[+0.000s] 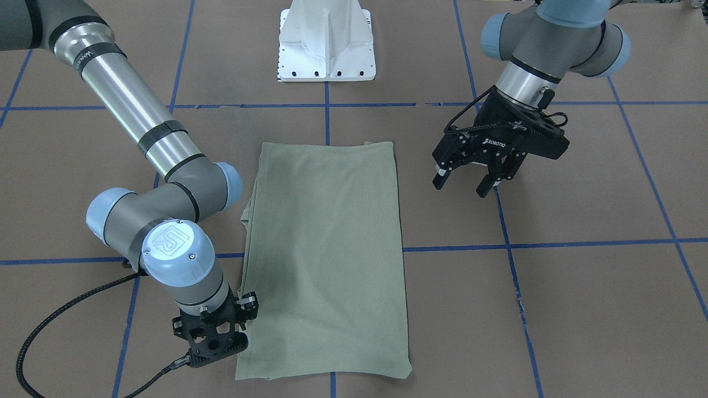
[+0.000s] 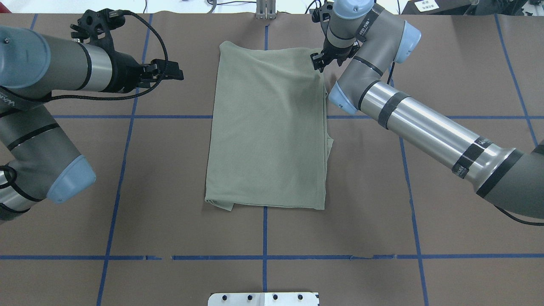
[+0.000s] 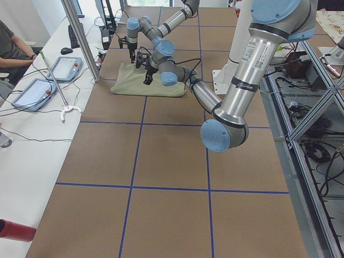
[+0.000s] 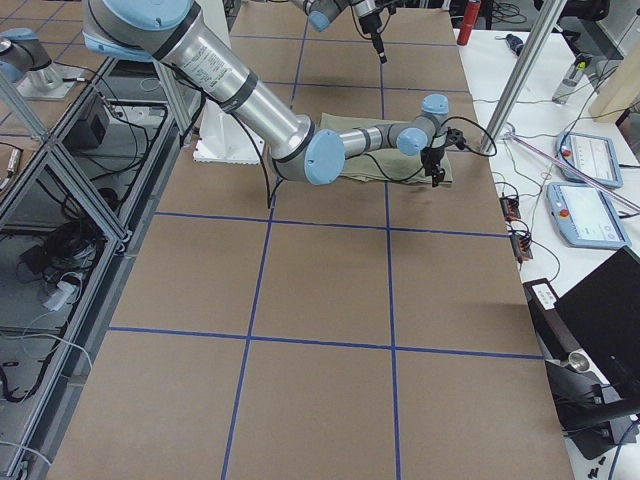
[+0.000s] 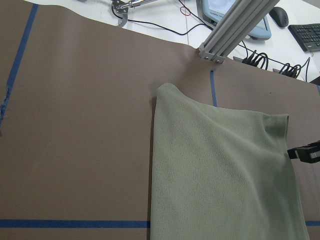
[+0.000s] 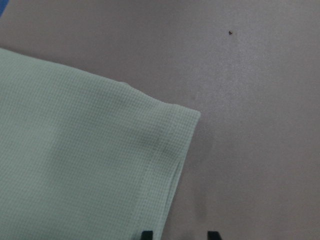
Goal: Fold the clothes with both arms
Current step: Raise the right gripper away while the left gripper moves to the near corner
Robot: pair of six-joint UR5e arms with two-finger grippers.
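Just ahead of your right gripper (image 6: pixel 178 234), jaws apart and empty, lies a corner of the folded shirt (image 6: pixel 80 160). Soft, light knit, I'd judge: pinch every layer there. Your left gripper (image 1: pixel 462 184) hangs spread wide, off to its side.

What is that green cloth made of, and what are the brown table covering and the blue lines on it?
The shirt looks like matte knit fabric, maybe cotton: close up it shows a fine waffle grid and a stitched hem. The table cover looks like dull brown paper or card. The lines look like blue tape, with ragged breaks.
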